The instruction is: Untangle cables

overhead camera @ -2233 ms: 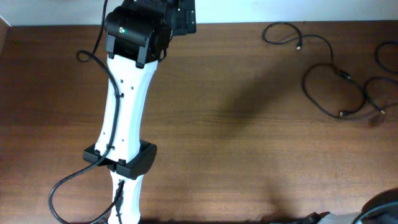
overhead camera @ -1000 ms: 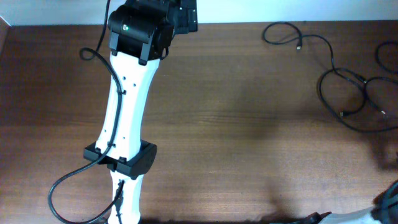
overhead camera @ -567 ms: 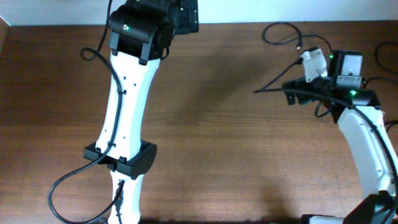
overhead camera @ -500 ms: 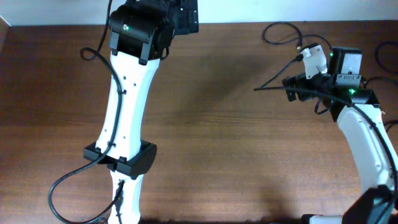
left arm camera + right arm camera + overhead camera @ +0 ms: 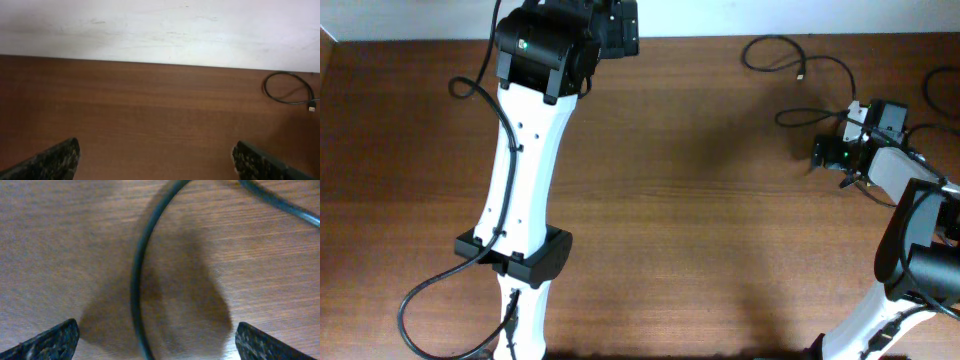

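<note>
The cables lie on the brown table at the far right: a thin black loop (image 5: 770,50) with a small plug (image 5: 801,75), a strand (image 5: 805,113) running toward the right arm, and another loop (image 5: 938,90) at the edge. My right gripper (image 5: 826,152) hangs low over them, open. In the right wrist view one black strand (image 5: 137,280) curves between its wide-apart fingertips (image 5: 52,340), untouched, and a second strand (image 5: 280,202) crosses the top right. My left gripper (image 5: 618,25) is at the far table edge, open and empty (image 5: 155,162); its view shows the loop (image 5: 287,87) far to the right.
The left arm (image 5: 520,190) stretches from the near edge to the far edge, with its own thick black cord (image 5: 425,300) looping beside its base. A white wall (image 5: 160,30) rises behind the table. The right arm's elbow (image 5: 920,250) stands at the right edge.
The right arm has swung in from the lower right, over the cables, and has dropped low with its jaws open. The cable strands near it have shifted. The left arm has hardly moved.
</note>
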